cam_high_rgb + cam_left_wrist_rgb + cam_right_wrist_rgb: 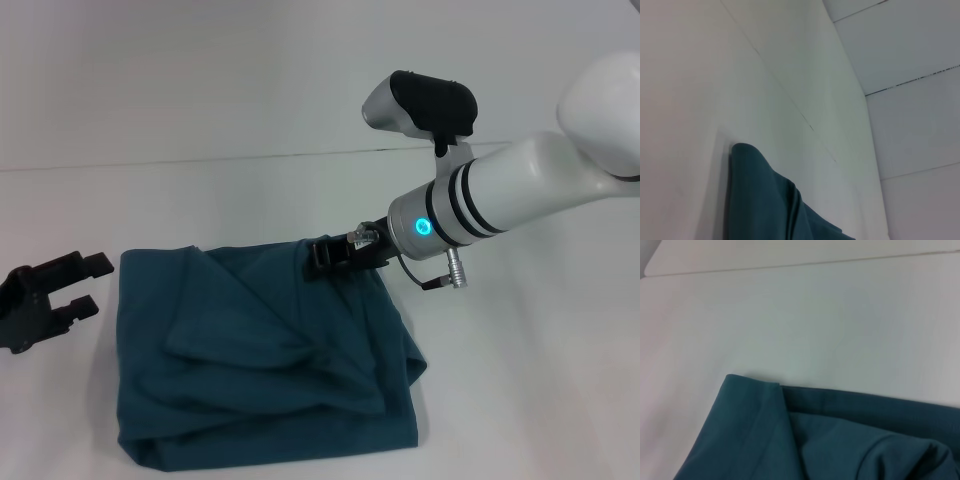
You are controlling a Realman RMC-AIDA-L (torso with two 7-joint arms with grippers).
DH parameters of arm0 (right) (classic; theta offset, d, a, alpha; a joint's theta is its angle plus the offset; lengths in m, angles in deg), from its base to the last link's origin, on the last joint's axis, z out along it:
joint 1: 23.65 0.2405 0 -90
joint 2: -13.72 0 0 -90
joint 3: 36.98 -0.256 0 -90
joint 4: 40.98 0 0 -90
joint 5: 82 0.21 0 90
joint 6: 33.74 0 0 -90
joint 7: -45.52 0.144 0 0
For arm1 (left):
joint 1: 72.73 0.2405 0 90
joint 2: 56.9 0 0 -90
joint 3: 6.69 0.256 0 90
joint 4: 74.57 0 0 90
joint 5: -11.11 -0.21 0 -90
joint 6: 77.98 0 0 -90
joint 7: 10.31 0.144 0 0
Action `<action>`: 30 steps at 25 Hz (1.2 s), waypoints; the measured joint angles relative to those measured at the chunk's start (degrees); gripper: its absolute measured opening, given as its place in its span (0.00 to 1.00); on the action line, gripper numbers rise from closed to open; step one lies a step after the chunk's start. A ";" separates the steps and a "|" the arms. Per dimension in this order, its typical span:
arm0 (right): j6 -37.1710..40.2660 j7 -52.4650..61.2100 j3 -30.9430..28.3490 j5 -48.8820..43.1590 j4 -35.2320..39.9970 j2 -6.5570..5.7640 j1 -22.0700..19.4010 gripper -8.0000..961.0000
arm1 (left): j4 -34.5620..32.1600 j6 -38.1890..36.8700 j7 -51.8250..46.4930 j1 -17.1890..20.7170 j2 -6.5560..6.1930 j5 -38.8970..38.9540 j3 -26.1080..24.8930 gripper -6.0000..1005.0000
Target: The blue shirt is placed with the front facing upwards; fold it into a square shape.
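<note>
I see the table (200, 120) with the shirt (260, 360) folded into a rumpled block between my 2 grippers. My right gripper (325, 257) sits on its far edge; its fingers are closing. My left gripper (85, 285) rests just beside the shirt's left edge, fingers apart, holding nothing.

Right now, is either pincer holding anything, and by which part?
Left pincer is open beside the blue shirt, holding nothing. Right pincer sits at the shirt's far edge; whether it grips the cloth cannot be told.
</note>
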 joint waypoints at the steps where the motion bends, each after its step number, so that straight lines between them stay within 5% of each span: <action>1: 0.04 0.00 -0.09 0.02 0.05 0.00 -0.05 0.13 | 0.07 0.00 0.00 0.01 0.00 0.00 0.00 0.78; 5: 1.61 0.06 -0.65 0.26 1.82 -0.12 -0.89 0.05 | 0.35 0.00 0.01 -0.03 -0.07 0.00 0.00 0.78; 20: 14.62 4.04 -4.60 -0.18 18.10 -1.60 -8.95 0.06 | 0.32 -0.50 0.06 0.36 -0.08 0.00 0.01 0.78; 24: 11.53 5.00 -4.85 -2.39 16.20 -2.69 -9.51 0.07 | 0.30 -0.44 0.03 0.38 -0.03 0.00 0.01 0.78; 30: 8.25 3.35 -4.57 -2.58 12.49 -2.45 -8.68 0.07 | 0.37 -0.12 0.01 0.21 0.00 0.00 0.23 0.78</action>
